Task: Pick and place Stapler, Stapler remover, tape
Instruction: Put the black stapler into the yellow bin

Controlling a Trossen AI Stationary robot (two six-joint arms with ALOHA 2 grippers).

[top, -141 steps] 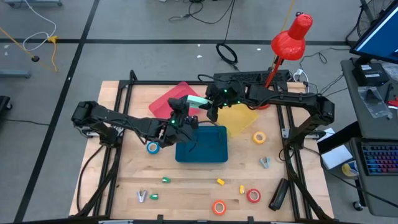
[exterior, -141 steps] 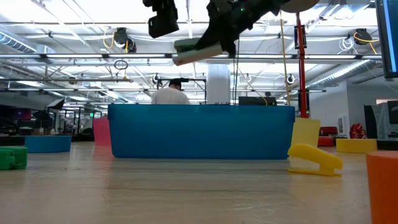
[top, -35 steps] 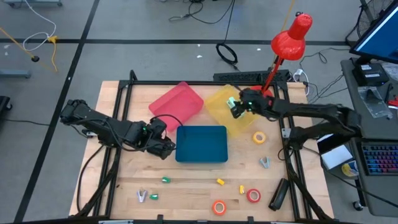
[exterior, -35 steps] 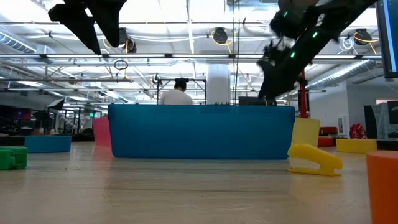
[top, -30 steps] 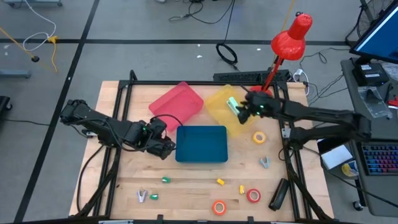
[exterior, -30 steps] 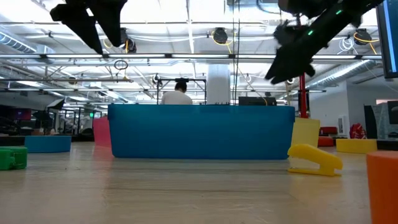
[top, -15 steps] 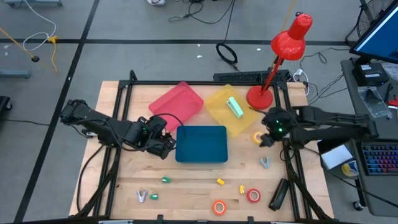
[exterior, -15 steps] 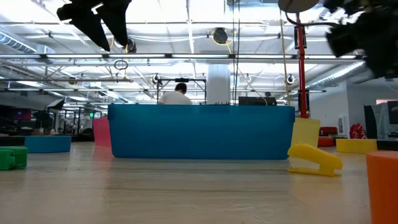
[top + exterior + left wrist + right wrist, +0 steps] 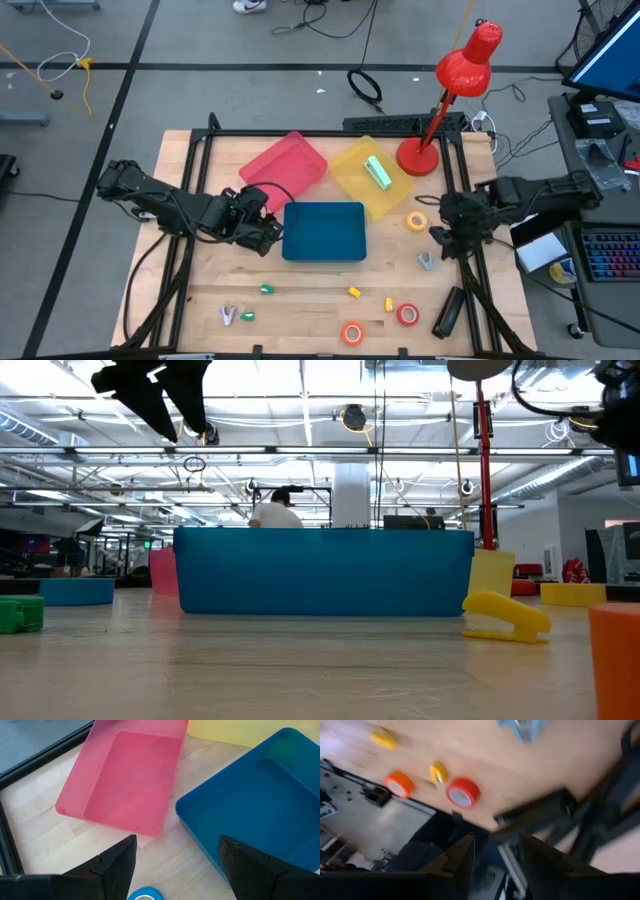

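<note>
A green stapler point(image 9: 377, 171) lies flat in the yellow bin point(image 9: 350, 180). My right gripper point(image 9: 438, 236) point(image 9: 496, 840) is partly open and hovers near the table's right edge, between the yellow tape roll point(image 9: 416, 220) and a blue-grey stapler remover point(image 9: 427, 261) point(image 9: 527, 727). Red tape point(image 9: 407, 314) point(image 9: 462, 793) and orange tape point(image 9: 352, 332) point(image 9: 399, 783) lie flat near the near edge. My left gripper point(image 9: 264, 234) point(image 9: 177, 842) is open, left of the blue bin point(image 9: 323, 231), over the blue tape roll point(image 9: 145, 895). A second stapler remover point(image 9: 229, 316) lies at near left.
A pink bin point(image 9: 285, 165) sits beside the yellow one, and a red desk lamp point(image 9: 455, 75) stands at the far right. A black oblong object point(image 9: 447, 311) lies near the right frame rail. Small green bits point(image 9: 267, 289) and yellow bits point(image 9: 353, 292) dot the near half.
My right gripper has swung from over the yellow bin toward the table's right and near edges, ending beside the yellow tape and the stapler remover. The green stapler was up at my grippers and now lies in the yellow bin. My left arm has moved left and down.
</note>
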